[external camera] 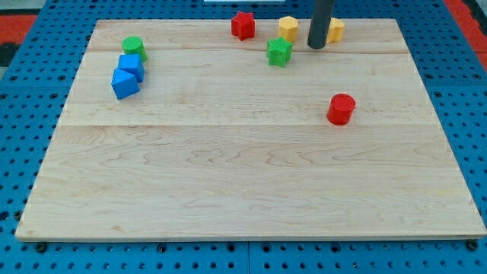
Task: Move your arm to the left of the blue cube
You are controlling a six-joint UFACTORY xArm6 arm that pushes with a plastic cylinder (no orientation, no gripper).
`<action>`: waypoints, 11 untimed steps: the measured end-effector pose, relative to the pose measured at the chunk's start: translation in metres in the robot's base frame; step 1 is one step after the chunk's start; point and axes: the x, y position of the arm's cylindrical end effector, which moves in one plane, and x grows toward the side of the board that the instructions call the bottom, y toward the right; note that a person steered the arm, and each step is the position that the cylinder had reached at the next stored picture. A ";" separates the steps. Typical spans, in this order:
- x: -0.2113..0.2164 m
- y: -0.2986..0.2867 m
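Two blue blocks sit near the view's left edge of the wooden board (243, 183). The upper one is a blue cube (131, 66). The lower blue block (125, 83) touches it; its shape looks angular. My tip (316, 46) is at the view's top, far to the right of both blue blocks. It stands between a yellow block (288, 28) and another yellow block (334, 30), partly hiding the second. A green star block (279, 52) lies just left of my tip.
A green cylinder (133, 47) sits just above the blue cube, touching it. A red star block (243, 25) is at the top centre. A red cylinder (342, 109) stands right of centre. Blue pegboard (23, 91) surrounds the board.
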 end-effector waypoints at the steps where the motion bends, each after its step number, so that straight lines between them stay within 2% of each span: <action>1: -0.006 0.027; 2: -0.018 0.033; 3: 0.016 0.032; 4: 0.083 0.001; 5: 0.105 -0.142; 6: 0.185 -0.275; 7: 0.174 -0.408; 8: 0.144 -0.425; 9: 0.087 -0.381; 10: 0.063 -0.345; 11: 0.070 -0.230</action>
